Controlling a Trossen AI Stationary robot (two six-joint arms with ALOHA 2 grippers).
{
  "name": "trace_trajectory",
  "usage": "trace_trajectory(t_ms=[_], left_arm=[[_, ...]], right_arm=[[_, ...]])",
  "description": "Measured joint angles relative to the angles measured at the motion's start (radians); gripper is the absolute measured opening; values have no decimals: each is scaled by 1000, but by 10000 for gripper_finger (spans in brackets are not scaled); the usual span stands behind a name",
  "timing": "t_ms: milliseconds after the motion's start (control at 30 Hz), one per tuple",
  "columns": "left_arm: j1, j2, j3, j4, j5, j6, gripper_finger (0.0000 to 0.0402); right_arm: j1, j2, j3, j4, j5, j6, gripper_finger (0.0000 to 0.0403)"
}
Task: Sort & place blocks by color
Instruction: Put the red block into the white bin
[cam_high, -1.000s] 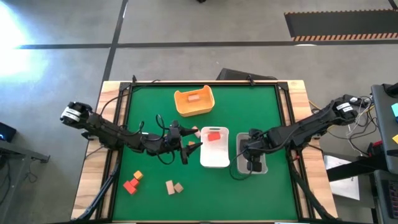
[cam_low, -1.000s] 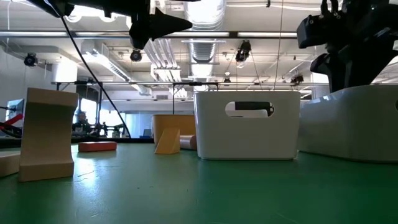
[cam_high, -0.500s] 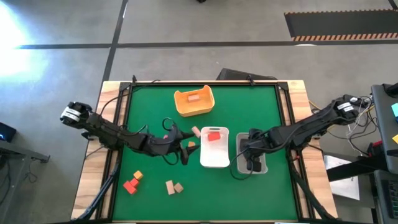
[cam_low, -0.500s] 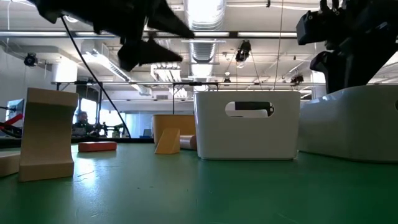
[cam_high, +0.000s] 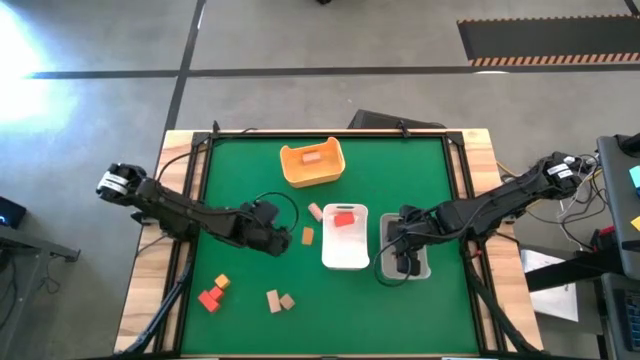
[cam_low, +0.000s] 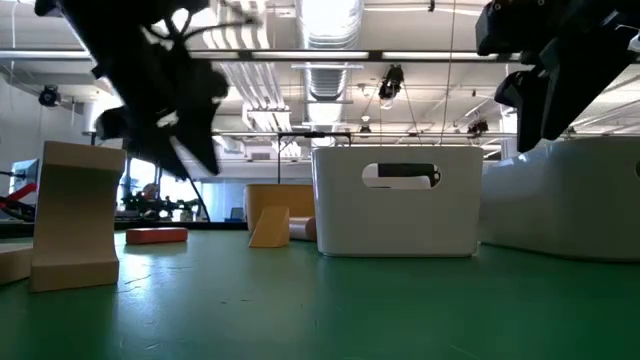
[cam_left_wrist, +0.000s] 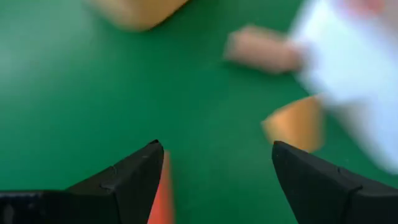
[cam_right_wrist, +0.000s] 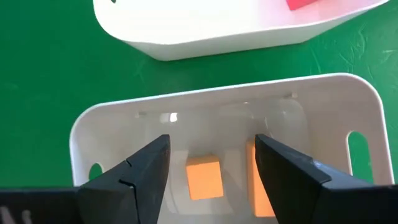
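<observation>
Two tools gaping empty, left tool (cam_left_wrist: 214, 171) over blurred blocks (cam_left_wrist: 297, 122), right tool (cam_right_wrist: 211, 168) above clear tray (cam_right_wrist: 106, 124).

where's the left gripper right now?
In the high view the left gripper is over the green mat left of centre, next to the orange block and left of the white tray; its fingers are open.

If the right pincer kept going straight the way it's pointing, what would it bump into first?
Probably the orange block lying in the clear tray below the open right pincer; depth is hard to judge.
</observation>
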Motion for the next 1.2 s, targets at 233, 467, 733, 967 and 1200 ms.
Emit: trace_trajectory(t_ms=[233, 467, 733, 967, 1200], left_arm=[[46, 8, -53, -148, 119, -91, 274], [50, 7, -55, -139, 118, -69, 250], [50, 91, -61, -93, 117, -69, 235], [50, 184, -54, -87, 128, -73, 234], [50, 189, -46, -77, 139, -71, 172]], right_arm=[[0, 0, 0, 21, 0, -18, 219], [0, 0, 0, 28, 1, -18, 219], [0, 0, 0, 42, 23, -18, 219], [0, 0, 0, 48, 24, -35, 219], [0, 0, 0, 54, 25, -51, 219]])
